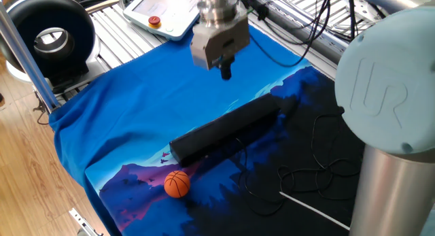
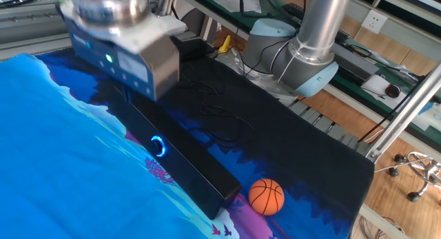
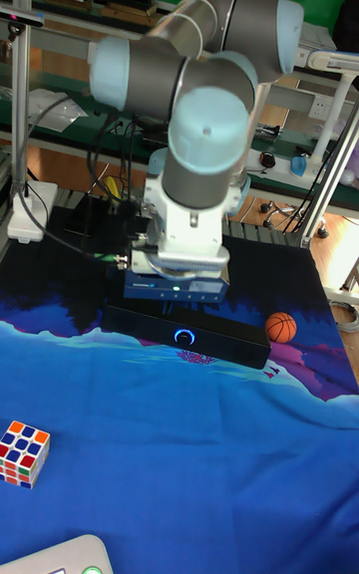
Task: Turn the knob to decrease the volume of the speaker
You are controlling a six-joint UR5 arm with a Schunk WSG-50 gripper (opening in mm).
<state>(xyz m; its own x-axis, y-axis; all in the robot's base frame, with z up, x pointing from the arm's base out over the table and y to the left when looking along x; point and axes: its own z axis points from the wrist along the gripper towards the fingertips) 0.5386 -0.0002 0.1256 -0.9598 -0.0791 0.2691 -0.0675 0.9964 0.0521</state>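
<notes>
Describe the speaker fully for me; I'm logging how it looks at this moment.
The speaker is a long, narrow matte-black bar lying flat on the blue printed cloth. A glowing blue ring, its knob, sits on one long side face. A thin black cable trails from it over the cloth's dark part. The small orange ball lies just off one end, apart from it. The gripper hangs above, not touching; its jaws look closed together.
</notes>
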